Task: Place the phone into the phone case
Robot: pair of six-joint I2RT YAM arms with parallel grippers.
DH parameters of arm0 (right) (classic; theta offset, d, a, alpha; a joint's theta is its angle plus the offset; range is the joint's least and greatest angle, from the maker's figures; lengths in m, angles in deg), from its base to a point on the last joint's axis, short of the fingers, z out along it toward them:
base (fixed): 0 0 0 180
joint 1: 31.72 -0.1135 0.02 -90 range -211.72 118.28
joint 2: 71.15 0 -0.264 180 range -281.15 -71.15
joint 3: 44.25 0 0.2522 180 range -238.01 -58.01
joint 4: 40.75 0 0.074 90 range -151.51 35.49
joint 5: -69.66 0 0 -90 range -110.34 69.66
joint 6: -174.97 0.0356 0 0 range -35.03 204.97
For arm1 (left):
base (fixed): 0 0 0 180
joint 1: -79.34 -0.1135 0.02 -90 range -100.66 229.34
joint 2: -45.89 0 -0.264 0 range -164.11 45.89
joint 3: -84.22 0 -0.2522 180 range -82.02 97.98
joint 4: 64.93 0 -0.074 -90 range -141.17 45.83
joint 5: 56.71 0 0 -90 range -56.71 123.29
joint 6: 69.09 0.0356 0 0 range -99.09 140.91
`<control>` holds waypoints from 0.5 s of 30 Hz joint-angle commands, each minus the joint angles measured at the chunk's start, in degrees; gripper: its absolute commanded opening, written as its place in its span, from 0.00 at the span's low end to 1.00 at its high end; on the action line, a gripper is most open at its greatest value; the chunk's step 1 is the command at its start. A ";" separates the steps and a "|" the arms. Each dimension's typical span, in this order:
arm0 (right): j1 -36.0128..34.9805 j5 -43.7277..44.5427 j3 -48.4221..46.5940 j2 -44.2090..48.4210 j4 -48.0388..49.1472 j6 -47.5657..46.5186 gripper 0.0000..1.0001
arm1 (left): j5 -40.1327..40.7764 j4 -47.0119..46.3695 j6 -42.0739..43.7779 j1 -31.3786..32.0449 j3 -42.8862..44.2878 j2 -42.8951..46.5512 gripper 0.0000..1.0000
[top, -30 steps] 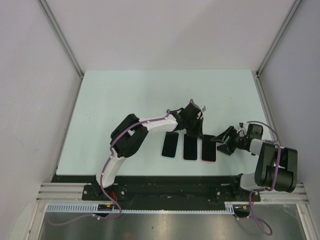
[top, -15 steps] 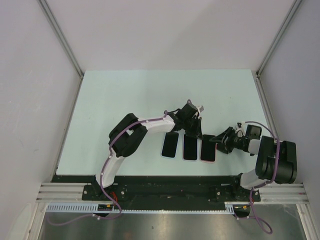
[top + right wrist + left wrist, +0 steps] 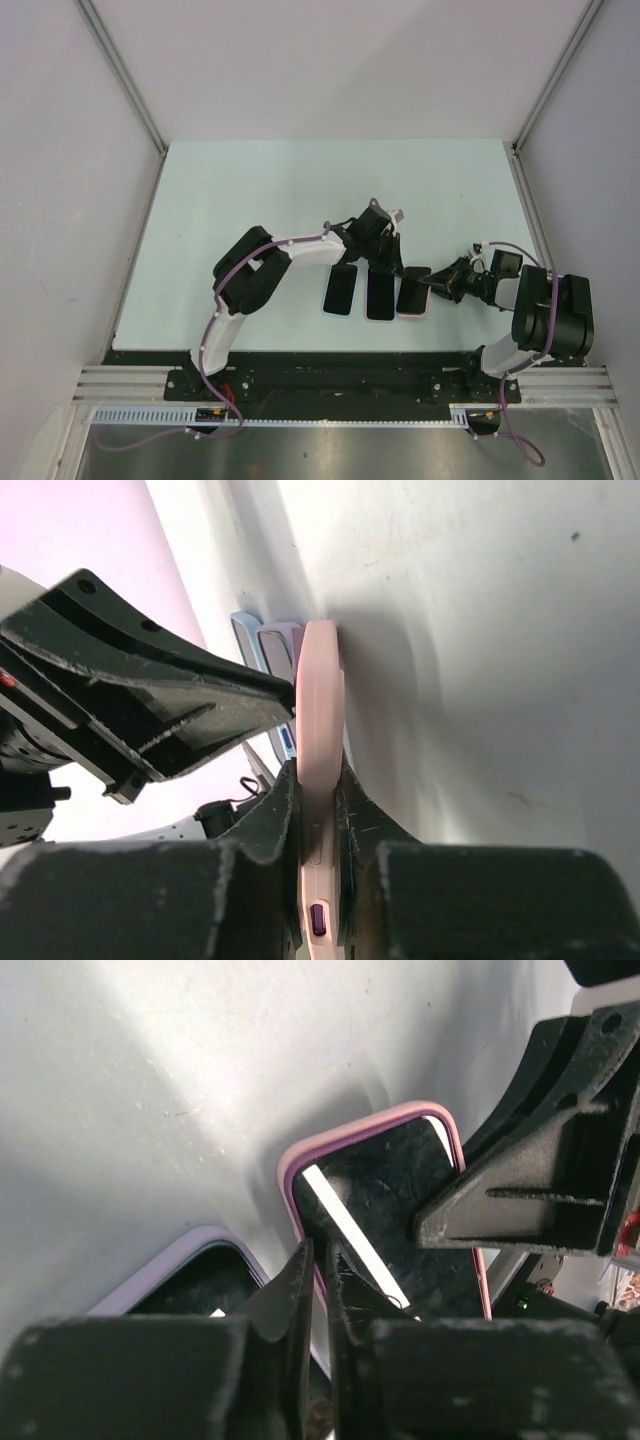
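Near the front edge of the bench (image 3: 250,200), the right claw (image 3: 318,780) is clamped on the right long side of the pink case (image 3: 413,297), a finger on each face. The case lies slanted, out of line with the two beside it. The phone (image 3: 400,1210) sits inside it, its black screen framed by the pink rim. Just left lie a lavender case (image 3: 380,296) and a blue case (image 3: 340,291), side by side. Beyond them the left claw (image 3: 320,1255) reaches down with its fingers together, their tips at the pink rim's far corner.
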 commanded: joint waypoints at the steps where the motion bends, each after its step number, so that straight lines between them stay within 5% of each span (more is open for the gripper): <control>1: -0.87 -6.66 -0.76 2.26 10.24 9.63 0.00 | -5.33 -1.89 -1.74 0.51 -2.36 8.28 0.21; 9: -3.76 -10.53 -0.94 14.73 29.57 28.00 0.00 | -8.93 -3.03 -1.13 -8.02 -12.02 27.78 0.59; 15: -10.26 -8.26 -0.85 15.37 55.56 49.44 0.00 | -16.57 -13.30 -4.54 -11.10 -24.67 40.81 0.73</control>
